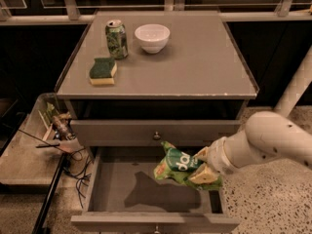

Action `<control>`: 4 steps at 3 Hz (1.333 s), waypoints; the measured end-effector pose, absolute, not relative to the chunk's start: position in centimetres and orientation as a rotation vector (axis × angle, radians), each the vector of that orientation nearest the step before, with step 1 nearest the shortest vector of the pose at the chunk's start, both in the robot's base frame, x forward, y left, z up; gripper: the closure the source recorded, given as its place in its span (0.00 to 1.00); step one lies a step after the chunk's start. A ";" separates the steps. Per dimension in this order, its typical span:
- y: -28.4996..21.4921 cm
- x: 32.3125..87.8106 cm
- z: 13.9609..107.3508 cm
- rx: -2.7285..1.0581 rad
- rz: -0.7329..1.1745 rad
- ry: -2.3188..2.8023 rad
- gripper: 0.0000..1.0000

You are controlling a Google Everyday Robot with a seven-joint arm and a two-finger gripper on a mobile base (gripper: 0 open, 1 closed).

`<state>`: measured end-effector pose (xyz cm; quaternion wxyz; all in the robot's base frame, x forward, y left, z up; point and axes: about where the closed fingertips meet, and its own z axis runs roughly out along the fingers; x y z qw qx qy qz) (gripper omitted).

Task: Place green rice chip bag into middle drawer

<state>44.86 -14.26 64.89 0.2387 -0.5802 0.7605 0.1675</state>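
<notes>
Green rice chip bag [176, 164] hangs in the air over the open middle drawer [111, 189], above its right half, crumpled, with its dark green oval label and white letters turned towards the camera. It touches neither the drawer floor nor the walls, and it throws a dark shadow [146, 191] on the flat grey floor below and to its left.

The hand [201, 165] pinches the bag from the right. One tan finger [205, 176] shows under the foil and the other sits above it, both pressed onto the bag's right end. Behind the hand comes a white wrist, and the thick white arm [275, 140] reaches in from the right edge, sloping slightly down towards the drawer and lying low in front of the cabinet's right corner.

Just above the bag, the grey upper drawer front [122, 132] with its small round knob [156, 136] sits flush and shut.

Up on the table [204, 67], well away from the hand, a green drink can [116, 39] stands upright beside a white bowl [152, 37]. A green-topped yellow sponge [103, 71] lies just in front of the can, near the left edge.

To the left of the cabinet there is a low tray [24, 160] with wires and small clutter at its near corner.
</notes>
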 end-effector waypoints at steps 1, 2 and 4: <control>-12.6 44.7 60.9 -1.576 0.482 2.063 1.00; -11.5 44.8 57.8 -1.552 0.417 2.018 1.00; -11.4 48.7 56.4 -1.439 0.266 1.967 1.00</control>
